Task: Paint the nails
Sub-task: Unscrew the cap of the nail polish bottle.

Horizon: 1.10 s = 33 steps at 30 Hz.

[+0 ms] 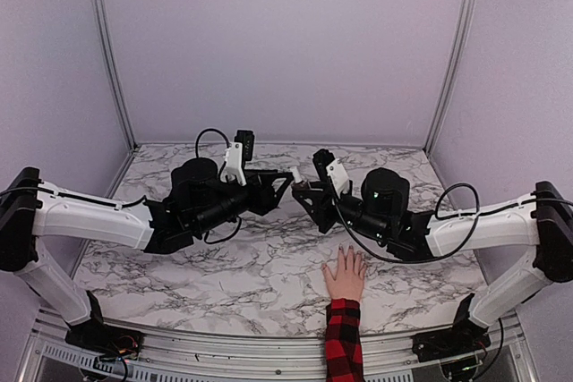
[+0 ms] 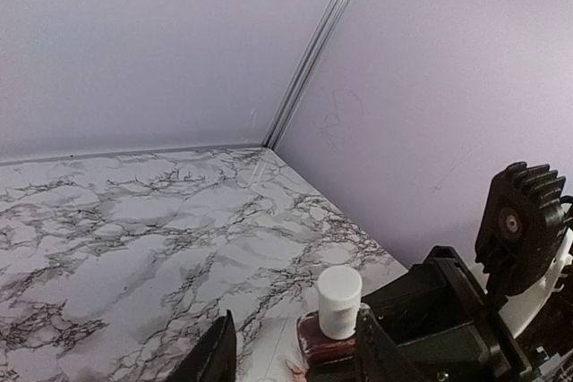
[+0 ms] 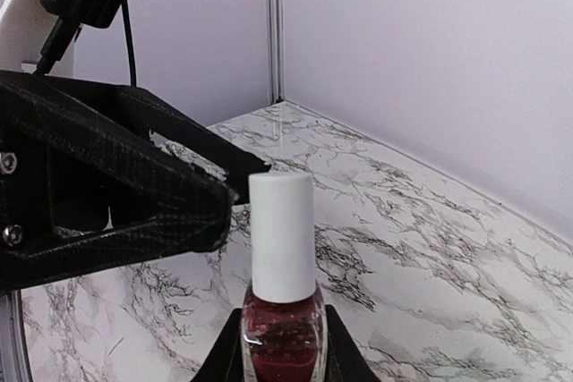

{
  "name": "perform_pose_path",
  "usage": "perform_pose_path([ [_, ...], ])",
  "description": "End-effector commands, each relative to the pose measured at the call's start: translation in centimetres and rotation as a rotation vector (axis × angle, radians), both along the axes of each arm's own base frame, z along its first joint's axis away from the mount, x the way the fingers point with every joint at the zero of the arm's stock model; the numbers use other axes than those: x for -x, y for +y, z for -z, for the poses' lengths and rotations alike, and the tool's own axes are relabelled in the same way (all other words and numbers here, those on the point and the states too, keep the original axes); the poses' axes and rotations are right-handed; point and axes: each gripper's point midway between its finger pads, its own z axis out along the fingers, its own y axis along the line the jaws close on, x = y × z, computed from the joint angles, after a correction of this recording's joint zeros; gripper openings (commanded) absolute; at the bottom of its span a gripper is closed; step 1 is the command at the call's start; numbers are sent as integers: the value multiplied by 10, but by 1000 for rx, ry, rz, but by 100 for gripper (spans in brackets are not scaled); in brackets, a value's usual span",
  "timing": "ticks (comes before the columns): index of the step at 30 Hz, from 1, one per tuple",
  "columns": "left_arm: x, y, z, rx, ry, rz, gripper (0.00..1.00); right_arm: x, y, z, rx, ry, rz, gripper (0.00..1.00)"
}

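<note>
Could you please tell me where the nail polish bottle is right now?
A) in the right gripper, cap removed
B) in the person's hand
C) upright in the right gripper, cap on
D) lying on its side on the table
C: the right wrist view shows the nail polish bottle standing upright between the fingers of the right gripper, with its white cap on.

The hand [image 1: 345, 273] lies on the table [image 1: 179, 266], bottle [image 1: 295, 174] behind it.

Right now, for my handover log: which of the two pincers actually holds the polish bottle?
The right pincer: the polish bottle sits clamped between its fingers, while the left pincer is open near the white cap.
</note>
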Motion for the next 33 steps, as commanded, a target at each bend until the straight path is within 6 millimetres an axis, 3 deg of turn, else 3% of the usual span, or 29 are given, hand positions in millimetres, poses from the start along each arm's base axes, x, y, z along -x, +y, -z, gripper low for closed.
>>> perform_pose_path([
  [1, 7, 8, -30, 2, -89, 34, 51, 14, 2, -33, -98, -51, -79, 0],
  [6, 32, 1, -39, -22, -173, 208, 56, 29, 3, -36, -100, -54, -158, 0],
  [10, 64, -2, -44, -45, -266, 398, 57, 49, 5, -43, -109, -73, -274, 0],
  [18, 132, 15, -69, -15, -467, 696, 57, 101, 11, -49, -131, -64, -569, 0],
  [24, 156, 19, -74, -1, -526, 815, 57, 135, 11, -56, -161, -46, -763, 0],
  [33, 178, 12, -68, 9, -543, 948, 55, 161, 12, -61, -186, 6, -947, 0],
])
